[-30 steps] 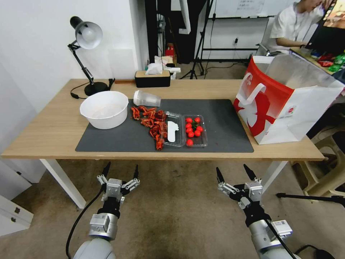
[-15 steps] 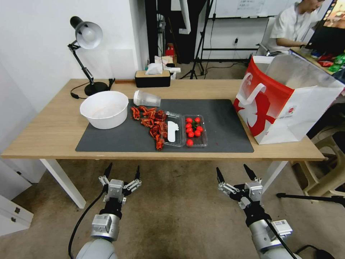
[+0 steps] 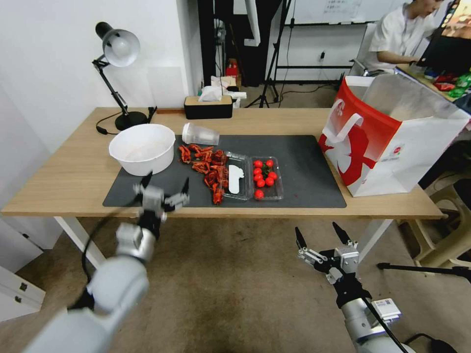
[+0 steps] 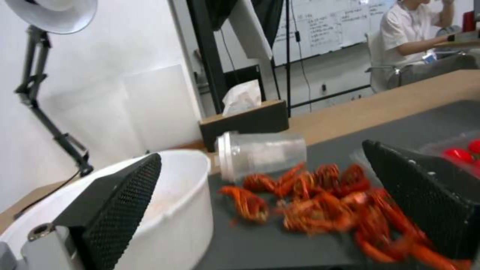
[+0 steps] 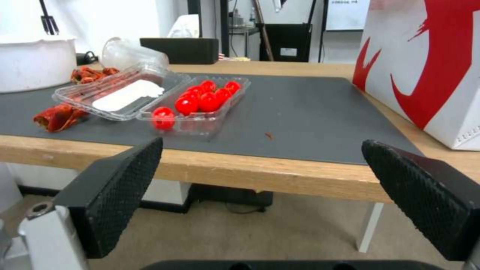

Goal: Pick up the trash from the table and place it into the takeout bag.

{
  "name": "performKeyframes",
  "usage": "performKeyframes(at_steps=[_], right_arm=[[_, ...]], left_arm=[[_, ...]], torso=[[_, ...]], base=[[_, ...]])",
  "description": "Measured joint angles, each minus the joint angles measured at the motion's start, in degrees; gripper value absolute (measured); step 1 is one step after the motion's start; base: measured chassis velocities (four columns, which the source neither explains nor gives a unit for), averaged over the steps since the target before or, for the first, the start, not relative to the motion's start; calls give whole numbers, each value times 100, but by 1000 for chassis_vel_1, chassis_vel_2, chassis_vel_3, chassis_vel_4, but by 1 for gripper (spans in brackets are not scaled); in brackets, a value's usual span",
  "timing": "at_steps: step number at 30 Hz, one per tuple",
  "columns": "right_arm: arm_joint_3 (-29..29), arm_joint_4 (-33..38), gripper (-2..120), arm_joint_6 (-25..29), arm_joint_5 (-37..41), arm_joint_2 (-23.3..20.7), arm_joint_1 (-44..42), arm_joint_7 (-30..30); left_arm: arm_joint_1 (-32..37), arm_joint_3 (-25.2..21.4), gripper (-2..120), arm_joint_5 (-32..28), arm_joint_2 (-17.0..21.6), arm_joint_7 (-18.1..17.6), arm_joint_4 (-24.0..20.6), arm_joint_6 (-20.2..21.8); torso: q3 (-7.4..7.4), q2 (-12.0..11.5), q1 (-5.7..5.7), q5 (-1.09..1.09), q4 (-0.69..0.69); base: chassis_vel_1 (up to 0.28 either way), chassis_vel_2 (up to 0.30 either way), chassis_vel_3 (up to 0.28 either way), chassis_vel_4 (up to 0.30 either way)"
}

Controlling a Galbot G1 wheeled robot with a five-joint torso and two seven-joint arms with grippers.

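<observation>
Both grippers [image 3: 164, 189] [image 3: 321, 239] apparently spread wide.

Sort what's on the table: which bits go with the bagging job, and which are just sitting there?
Job:
red shell scraps
clear plastic cup, on its side
white bowl
open clear tray with tomatoes
takeout bag
left tool, open, at the mat's front edge

Lying about:
desk lamp
tissue box

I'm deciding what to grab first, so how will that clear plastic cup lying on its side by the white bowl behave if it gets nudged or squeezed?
The clear plastic cup lies on its side on the mat, so a nudge will probably roll it. It looks empty and thin-walled, so likely light and apt to buckle under a firm squeeze. Its smooth surface may slip.
</observation>
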Motion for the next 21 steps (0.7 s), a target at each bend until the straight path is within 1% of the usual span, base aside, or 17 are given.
performKeyframes(at_steps=[1,4,5,7,8,9,10,11,12,14,15,16,17,18,19,20,21], right_arm=[[0,0,100,0,0,0,0,0],[0,-6,100,0,4,-19,14,8],[0,-6,100,0,4,-19,14,8],[2,-6,100,0,7,-38,25,27],[12,-6,100,-4,11,-49,31,40],[12,-6,100,-4,11,-49,31,40],[27,-5,100,-8,16,-56,30,45],[48,-5,100,-9,26,-58,29,48],[48,-5,100,-9,26,-58,29,48],[91,-1,100,-10,70,-59,15,48],[107,2,100,-10,86,-59,8,49],[107,2,100,-10,86,-59,8,49],[144,10,100,-11,116,-60,-6,47],[144,10,100,-11,116,-60,-6,47],[174,16,100,-11,132,-57,-15,44],[199,18,100,-11,141,-55,-26,43],[199,18,100,-11,141,-55,-26,43]], left_arm=[[0,0,100,0,0,0,0,0],[-1339,503,100,-1184,319,-68,333,545],[-1339,503,100,-1184,319,-68,333,545],[-2104,954,100,-1672,435,-42,649,655],[-2626,1364,100,-1944,467,-37,939,689],[-2626,1364,100,-1944,467,-37,939,689],[-3082,1702,100,-2045,466,26,1256,693],[-3547,2016,100,-2001,458,202,1614,654],[-3547,2016,100,-2001,458,202,1614,654],[-4359,2620,100,-1605,411,778,2390,408],[-4547,2780,100,-1493,387,951,2579,339],[-4547,2780,100,-1493,387,951,2579,339],[-5036,3191,100,-1294,313,1453,3041,181],[-5036,3191,100,-1294,313,1453,3041,181],[-5476,3572,100,-1132,176,1988,3545,28],[-5739,3762,100,-988,56,2403,3893,-57],[-5739,3762,100,-988,56,2403,3893,-57]], torso=[[0,0,0,0,0],[0,0,0,1,-2],[0,0,0,1,-2],[0,0,0,4,-3],[0,0,1,3,-2],[0,0,1,3,-2],[1,0,0,-4,-2],[1,0,0,-1,-3],[1,0,0,-1,-3],[1,0,1,2,-2],[1,-1,1,0,0],[1,-1,1,0,0],[1,0,1,0,1],[1,0,1,0,1],[0,0,0,4,-1],[0,0,0,-3,-1],[0,0,0,-3,-1]], base=[[0,0,0,0],[0,0,0,0],[0,0,0,0],[0,0,0,0],[0,0,0,0],[0,0,0,0],[0,0,0,0],[0,0,0,0],[0,0,0,0],[0,0,0,0],[0,0,0,0],[0,0,0,0],[0,0,0,0],[0,0,0,0],[0,0,0,0],[0,0,0,0],[0,0,0,0]])
